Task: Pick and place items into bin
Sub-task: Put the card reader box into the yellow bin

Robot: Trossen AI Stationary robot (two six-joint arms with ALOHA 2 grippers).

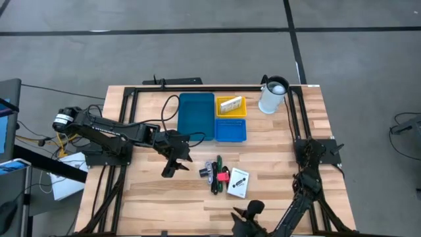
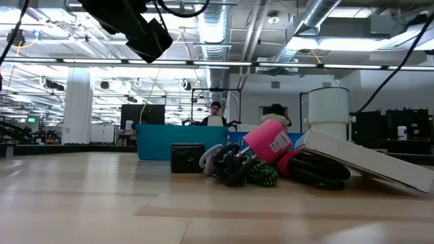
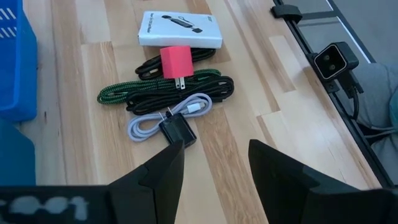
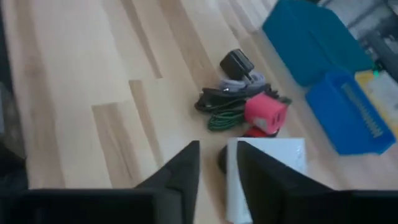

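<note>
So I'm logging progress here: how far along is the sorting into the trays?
Barely started. One white item already lies in the yellow tray; the teal tray and blue tray look bare. In hand: nothing, though the left hand hovers open beside the pile. Left: the black charger, coiled cables, red plug and white box. The right hand is moving at the near edge.

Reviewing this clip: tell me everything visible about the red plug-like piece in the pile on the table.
The red plug is a small, boxy charger block of matte red-pink plastic with two metal prongs sticking out of one face. It lies on a bundle of coiled black and green cables, beside the white printed box, in the pile in front of the bin. In the low view a white label shows on it. No pincer touches it.
</note>
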